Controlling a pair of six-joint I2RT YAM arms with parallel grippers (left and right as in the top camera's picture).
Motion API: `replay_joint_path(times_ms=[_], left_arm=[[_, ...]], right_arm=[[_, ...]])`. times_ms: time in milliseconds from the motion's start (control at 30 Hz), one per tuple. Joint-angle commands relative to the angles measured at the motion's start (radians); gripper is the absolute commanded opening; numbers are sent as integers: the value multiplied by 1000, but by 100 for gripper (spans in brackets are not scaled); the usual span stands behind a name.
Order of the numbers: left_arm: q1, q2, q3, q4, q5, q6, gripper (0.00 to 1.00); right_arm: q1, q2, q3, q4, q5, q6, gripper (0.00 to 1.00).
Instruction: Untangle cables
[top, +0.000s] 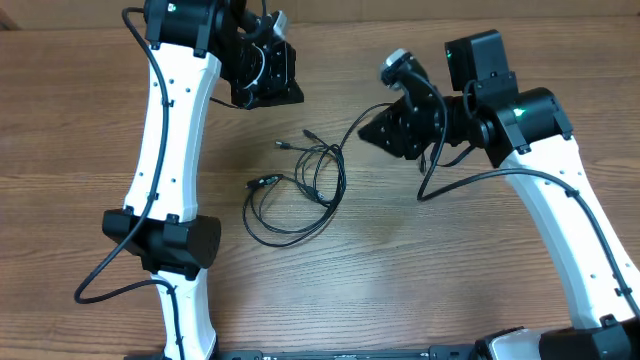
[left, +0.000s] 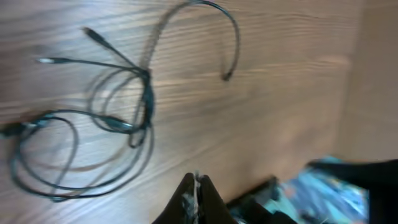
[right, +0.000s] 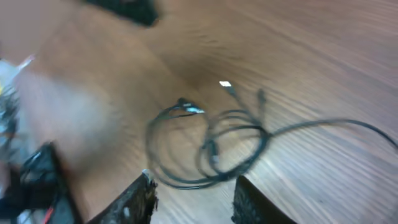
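Dark fingers (right: 134, 202) of the right gripper (right: 193, 180) are sitting closest in the right wrist view. They are partly open and are gripping nothing.

Past them, the cables (right: 214, 146) are lying in a loose pile on the table (top: 450, 270). From above, the pile is resting near the middle of the table. Thin black loops are crossing over each other. Two small plugs (top: 283, 145) are poking out of the pile at 11 and 12 o'clock, and one more is sticking out at 9 o'clock. One cord is running away from the pile toward 2 o'clock, up beside the right gripper. Nothing is touching the cables.

From above, the right gripper is hanging at 2 o'clock from the pile, near it. The left gripper (left: 196, 186) is hanging at 11 o'clock from the pile, a bit farther off. Its fingers are pressed tight together with nothing between them. Both wrist views are blurry, so small things are hard to make out.

Further out, the left arm (top: 165, 140) is reaching up the table at 9 o'clock from the pile. The right arm (top: 570, 200) is bending in from 3 o'clock. Both arms are white, and thick black wires (top: 100, 270) are hanging off them.
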Motion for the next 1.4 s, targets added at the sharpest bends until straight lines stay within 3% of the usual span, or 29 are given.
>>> replay_joint_path(times_ms=[0, 100, 300, 400, 500, 800, 1300, 1367], left_arm=[[-48, -19, -30, 1, -145, 24, 10], [-100, -8, -130, 37, -285, -6, 23], [-147, -8, -347, 224, -385, 47, 58], [-147, -8, -426, 305, -385, 89, 71], [-147, -7, -499, 376, -386, 194, 77], [-168, 0, -679, 505, -385, 333, 78], [-172, 51, -741, 648, -433, 335, 71], [-177, 63, -741, 643, -407, 335, 65]], right_arm=[[-56, 3, -6, 11, 214, 282, 40], [-124, 3, -6, 0, 263, 409, 41], [-186, 3, -6, -29, 259, 430, 46], [-186, 3, -6, -32, 259, 429, 46], [-186, 3, -6, -27, 259, 429, 46], [-186, 3, -6, -21, 259, 430, 45], [-186, 3, -6, -21, 229, 429, 44], [-186, 3, -6, -21, 228, 429, 44]])
